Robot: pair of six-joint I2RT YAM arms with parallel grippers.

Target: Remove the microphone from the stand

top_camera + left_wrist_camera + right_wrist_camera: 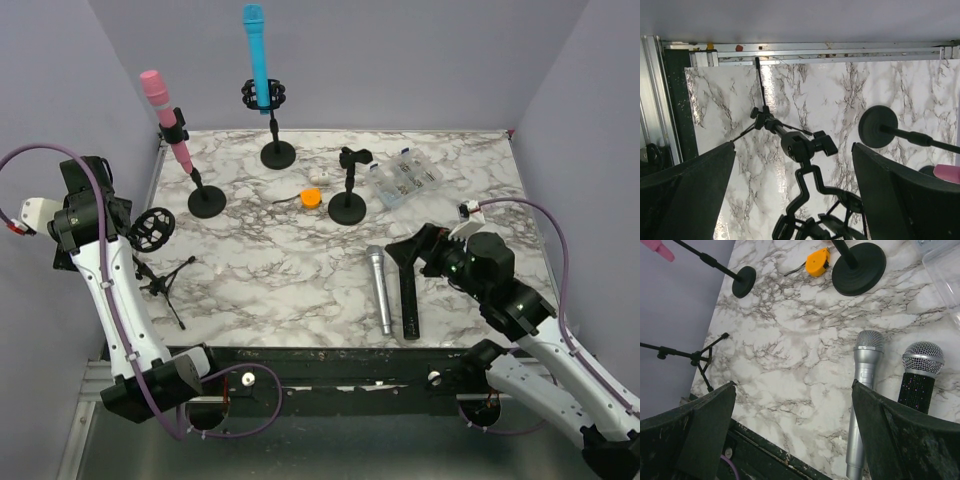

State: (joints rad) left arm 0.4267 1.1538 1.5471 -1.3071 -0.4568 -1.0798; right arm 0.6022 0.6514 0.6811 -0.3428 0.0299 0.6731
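A pink microphone [165, 125] sits tilted in a round-base stand [207, 201] at the back left. A blue microphone [258, 55] stands upright in a shock-mount stand [278, 155] at the back. A silver microphone [379, 290] and a black microphone [410, 300] lie on the table at the front. My left gripper [133, 228] is open beside the empty shock mount [152, 230] of a tripod stand [165, 280]; in the left wrist view the mount [825, 210] lies between my open fingers [794, 145]. My right gripper [412, 250] is open and empty above the silver microphone [863, 385] and the black one [920, 375].
An empty clip stand [348, 190] and an orange tape measure [311, 198] stand near the middle of the back half, and a clear plastic box [405, 180] stands at the back right. Purple walls close in the table on three sides. The pink microphone's base [878, 126] is behind and a little right of the tripod.
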